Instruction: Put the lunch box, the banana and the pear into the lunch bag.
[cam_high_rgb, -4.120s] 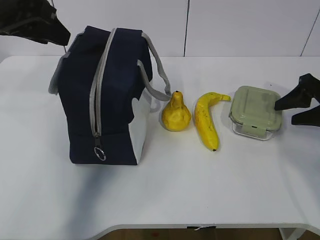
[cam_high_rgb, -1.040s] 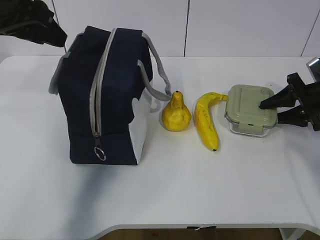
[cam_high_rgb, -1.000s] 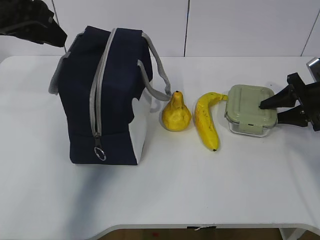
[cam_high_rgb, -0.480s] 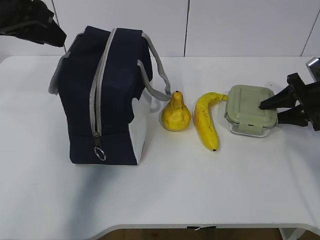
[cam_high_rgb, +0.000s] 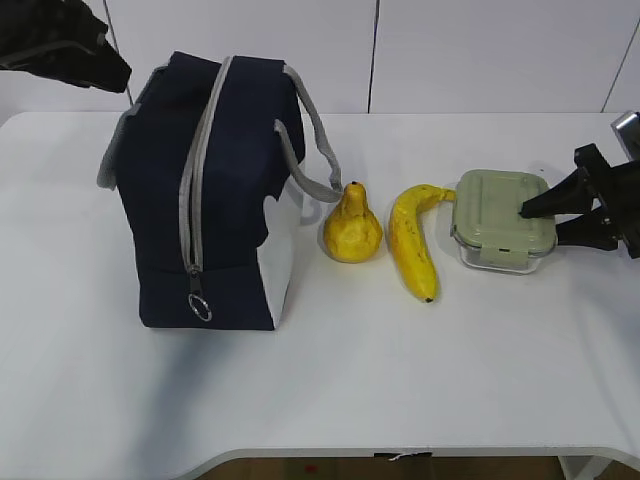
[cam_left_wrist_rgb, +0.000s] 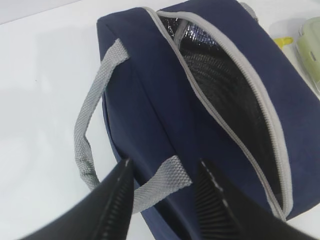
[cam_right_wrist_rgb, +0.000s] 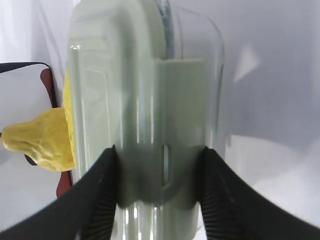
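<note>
Lab or test setup, not a home: bare white surface with rounded edge, plain white panelled wall behind, 2 black robot arms reaching in from the sides.

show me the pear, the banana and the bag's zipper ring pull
squat yellow pear (cam_high_rgb: 352, 232), exterior view, on its belly
curved speckled yellow banana (cam_high_rgb: 411, 245), exterior view, mid-length
metal zipper ring pull (cam_high_rgb: 200, 309), exterior view, on the ring

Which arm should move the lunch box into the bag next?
Right. The right gripper already straddles the lunch box; the left gripper hovers over the lunch bag handle, far away.
</note>
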